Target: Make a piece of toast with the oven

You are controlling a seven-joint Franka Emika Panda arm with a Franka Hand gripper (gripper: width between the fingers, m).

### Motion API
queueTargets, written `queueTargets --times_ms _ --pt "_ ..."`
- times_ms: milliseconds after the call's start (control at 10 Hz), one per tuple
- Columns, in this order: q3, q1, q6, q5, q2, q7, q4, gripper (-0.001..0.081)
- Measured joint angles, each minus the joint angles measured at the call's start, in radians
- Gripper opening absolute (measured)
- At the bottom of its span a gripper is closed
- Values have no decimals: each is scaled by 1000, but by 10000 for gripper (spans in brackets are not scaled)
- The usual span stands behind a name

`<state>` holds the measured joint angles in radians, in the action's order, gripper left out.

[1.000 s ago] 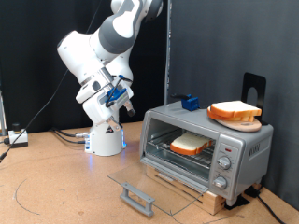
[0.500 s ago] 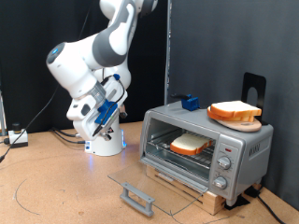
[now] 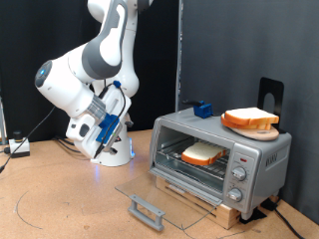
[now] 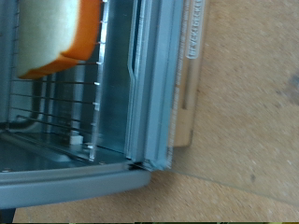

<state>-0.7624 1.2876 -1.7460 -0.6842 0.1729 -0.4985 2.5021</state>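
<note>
With the piece of toast (image 3: pixel 203 153) on the rack inside the oven (image 3: pixel 220 155) and its door (image 3: pixel 150 198) lying open, the hand (image 3: pixel 108 127), open and empty, could clip that door.

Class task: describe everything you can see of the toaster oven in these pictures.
The oven is a small, boxy, silver-grey metal unit at the exterior view's right, standing on a wooden board. Its glass door lies fully open, flat, with a grey bar handle. Two round knobs line its right panel. One piece of toast rests on its wire rack; a pile of slices sits on top.
</note>
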Motion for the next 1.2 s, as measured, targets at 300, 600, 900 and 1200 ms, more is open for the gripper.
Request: queueTargets --times_ms 300,600,900,1200 --pt "-4 3 -68 89 -152 93 -43 809" --pt "32 6 -73 179 -307 95 -122 809" --pt "92 8 -76 261 -420 96 -204 809" --pt "136 4 -96 353 -522 102 -271 809"
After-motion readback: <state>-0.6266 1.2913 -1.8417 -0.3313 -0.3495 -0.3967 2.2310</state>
